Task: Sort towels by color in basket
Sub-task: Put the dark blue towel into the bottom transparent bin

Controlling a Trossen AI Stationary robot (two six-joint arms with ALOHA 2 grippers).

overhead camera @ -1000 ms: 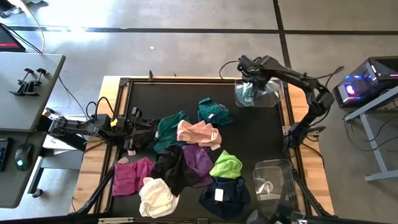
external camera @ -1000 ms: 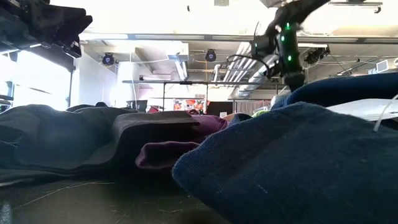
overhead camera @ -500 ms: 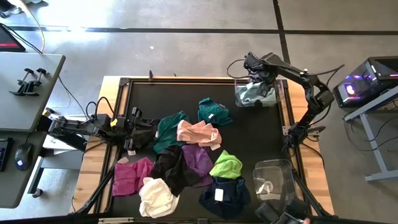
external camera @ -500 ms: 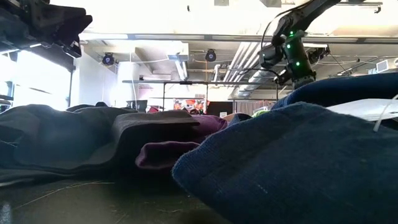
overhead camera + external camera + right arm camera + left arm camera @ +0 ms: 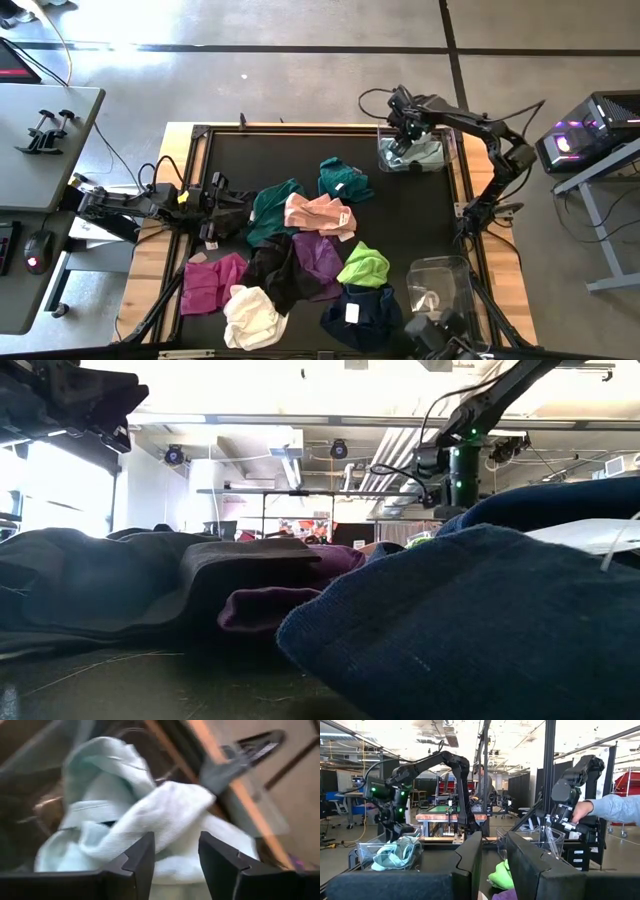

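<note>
Black matting covers the desk [image 5: 420,215], with a concrete floor around it. At the desk's far right corner the right gripper [image 5: 403,137] hangs over a clear bin [image 5: 445,150]; its jaws stand partly apart with nothing between them, just above the pale blue towel [image 5: 150,825] lying crumpled in that bin. A second ago this gripper was farther over the bin with the cloth bunched under it; now the cloth lies loose in the bin and the gripper sits nearer the bin's left edge. The left gripper [image 5: 222,205] rests at the desk's left edge beside the teal towel [image 5: 272,208], its jaws a narrow gap apart and empty.

Other towels lie heaped mid-desk: a second teal one [image 5: 343,178], peach-pink [image 5: 318,212], purple [image 5: 318,258], lime green [image 5: 364,266], navy [image 5: 360,312], black [image 5: 268,270], cream [image 5: 252,316] and magenta [image 5: 212,281]. A second clear bin [image 5: 440,288] stands at the near right.
</note>
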